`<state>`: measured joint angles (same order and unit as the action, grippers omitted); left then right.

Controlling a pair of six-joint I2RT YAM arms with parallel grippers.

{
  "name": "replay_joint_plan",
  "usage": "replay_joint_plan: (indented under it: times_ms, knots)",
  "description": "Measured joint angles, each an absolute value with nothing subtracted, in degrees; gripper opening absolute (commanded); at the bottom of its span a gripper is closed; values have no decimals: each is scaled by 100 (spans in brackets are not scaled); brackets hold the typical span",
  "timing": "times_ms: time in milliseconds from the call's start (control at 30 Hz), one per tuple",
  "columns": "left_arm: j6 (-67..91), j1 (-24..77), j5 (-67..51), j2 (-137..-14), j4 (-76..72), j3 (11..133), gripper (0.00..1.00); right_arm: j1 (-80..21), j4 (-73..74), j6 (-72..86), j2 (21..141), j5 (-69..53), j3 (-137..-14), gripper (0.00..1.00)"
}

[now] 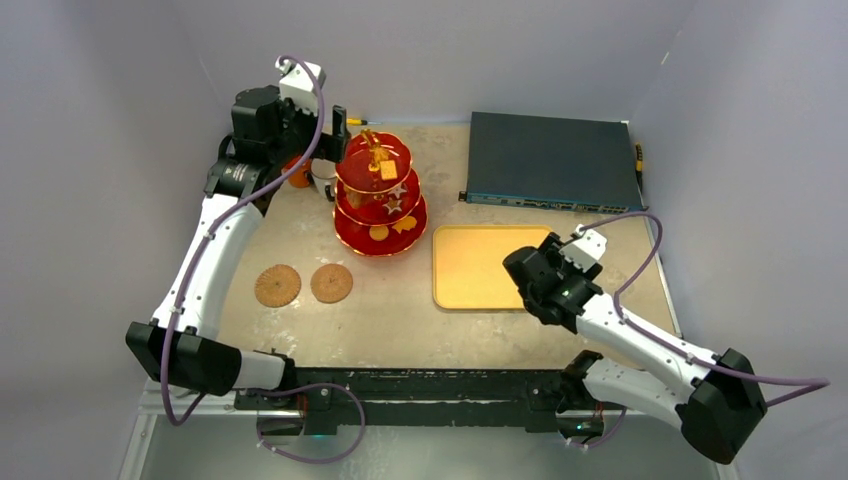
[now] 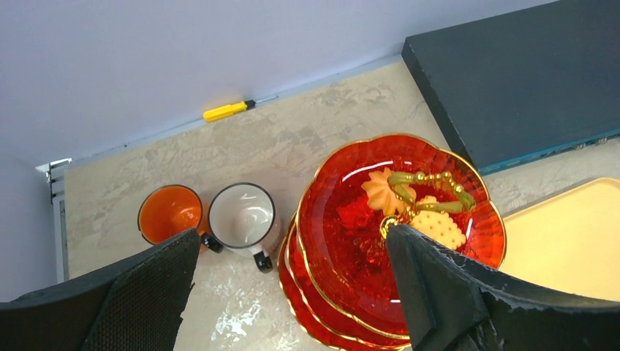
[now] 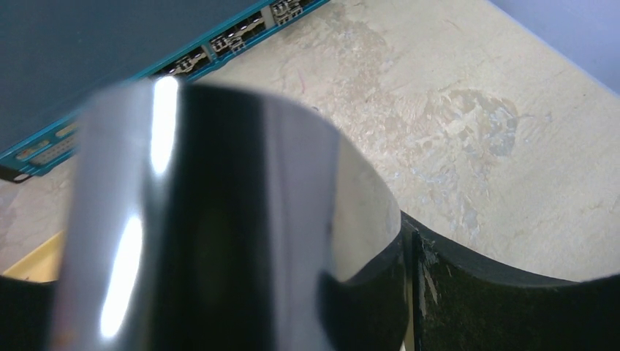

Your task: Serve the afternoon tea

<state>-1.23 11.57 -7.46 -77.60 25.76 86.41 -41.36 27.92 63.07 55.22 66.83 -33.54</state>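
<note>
The left tool [image 2: 292,245] hangs released, fingers spread wide, over the far left corner of the beige surface [image 1: 380,320]. Below it an orange mug [image 2: 169,213] and a white mug [image 2: 243,216] stand side by side, just beside the red three-tier stand with gold handle [image 2: 343,241]. Small pastries [image 2: 437,228] lie on the stand's top tier. The right tool [image 1: 520,268], near the right edge over the flat yellow tray [image 1: 470,262], is clenched on a shiny metal cylinder [image 3: 219,219].
</note>
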Motion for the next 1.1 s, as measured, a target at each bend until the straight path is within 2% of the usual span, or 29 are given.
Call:
replay_joint_plan:
  times_ms: [267,800,1100]
  knots:
    - [-132,1155,-773,-8119,2497,9133,99,-3791,2742,6381,6053,6619,-3531,71]
    - [-134,993,-880,-8162,2488,9161,99,-3701,2327,6563,6375,6475,-3470,65]
    - [-176,930,-917,-8162,2495,9308,99,-3680,1975,6353,6617,6532,-3483,51]
